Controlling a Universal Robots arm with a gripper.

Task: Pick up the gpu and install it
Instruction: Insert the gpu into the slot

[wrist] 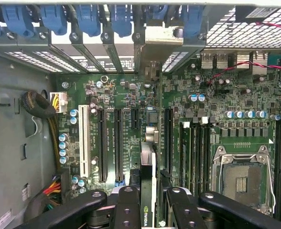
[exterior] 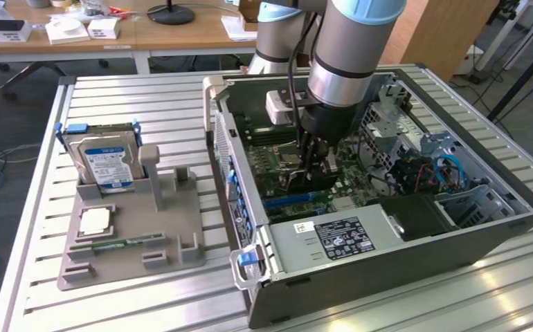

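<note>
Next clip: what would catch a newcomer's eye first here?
The arm reaches down into the open computer case, mid exterior view, its gripper clamped on the gpu, edge-on over the motherboard. At the exterior view's left, a blue-labelled hard drive stands in a grey holder.

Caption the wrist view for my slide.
Claw grips the gpu edge-on over the motherboard slots.

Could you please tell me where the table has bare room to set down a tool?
Bare table slats lie beyond the hard drive, and at the exterior view's lower right beside the computer case. The grey fixture and the case interior, where the gripper holds the gpu, are crowded.
</note>
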